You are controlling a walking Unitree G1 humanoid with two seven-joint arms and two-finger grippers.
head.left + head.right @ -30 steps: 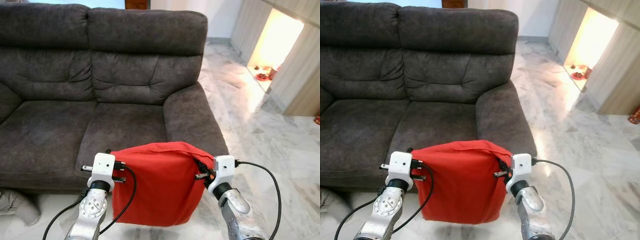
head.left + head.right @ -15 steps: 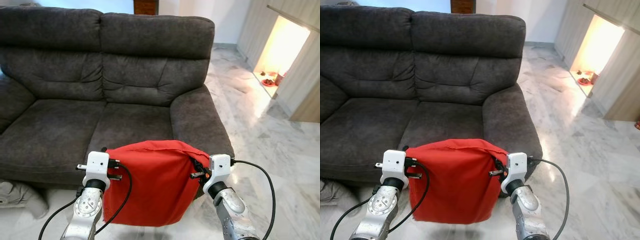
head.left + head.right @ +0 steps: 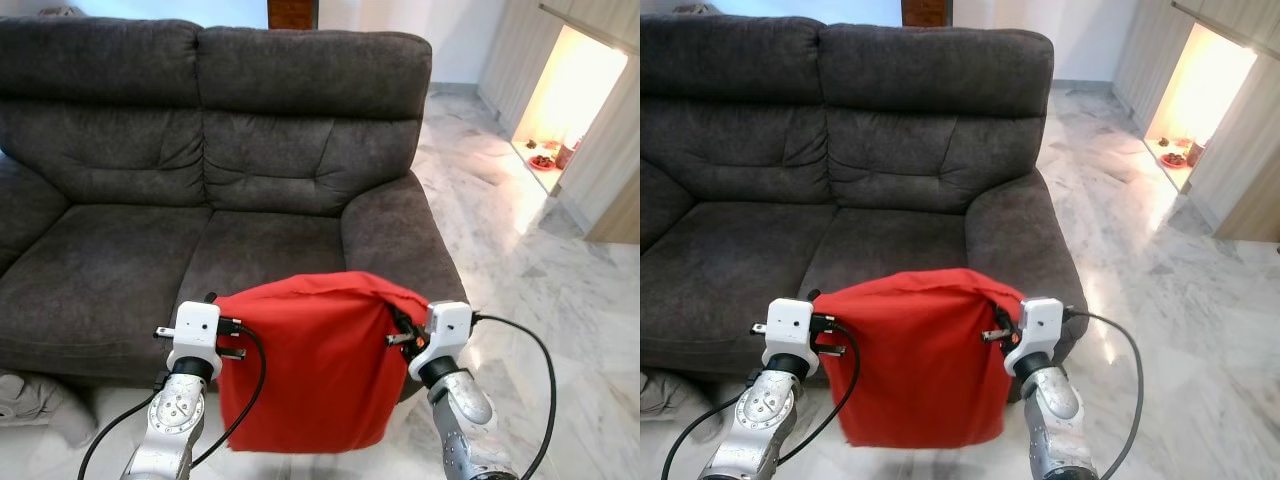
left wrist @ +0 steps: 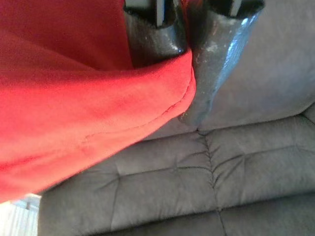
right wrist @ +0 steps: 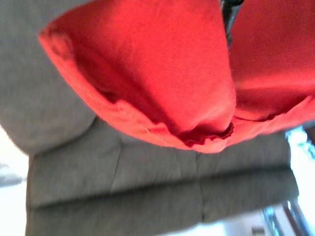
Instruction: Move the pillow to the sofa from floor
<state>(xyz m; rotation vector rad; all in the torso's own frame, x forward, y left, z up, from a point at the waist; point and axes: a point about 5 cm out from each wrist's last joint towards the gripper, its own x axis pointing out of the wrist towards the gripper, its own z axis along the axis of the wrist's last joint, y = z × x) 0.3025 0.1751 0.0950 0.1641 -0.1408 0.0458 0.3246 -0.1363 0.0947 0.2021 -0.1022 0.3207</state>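
Observation:
A red pillow (image 3: 305,370) hangs in the air in front of the dark grey sofa (image 3: 110,260), just before the right seat cushion and level with its front edge. My left gripper (image 3: 232,338) is shut on the pillow's upper left corner. In the left wrist view its black fingers (image 4: 222,54) pinch the red fabric (image 4: 74,108). My right gripper (image 3: 400,335) is shut on the upper right corner, where the cloth bunches into a fold (image 5: 162,93). The pillow's lower edge hangs free above the floor.
The sofa's right armrest (image 3: 395,235) stands just behind the right gripper. Marble floor (image 3: 540,270) opens to the right, toward a brightly lit alcove (image 3: 570,90) with small items on its floor. A grey bundle of cloth (image 3: 40,405) lies on the floor at lower left.
The camera has shifted, so the sofa sits differently in the picture. The pillow is held a little higher than half a second ago. Both grippers keep their hold.

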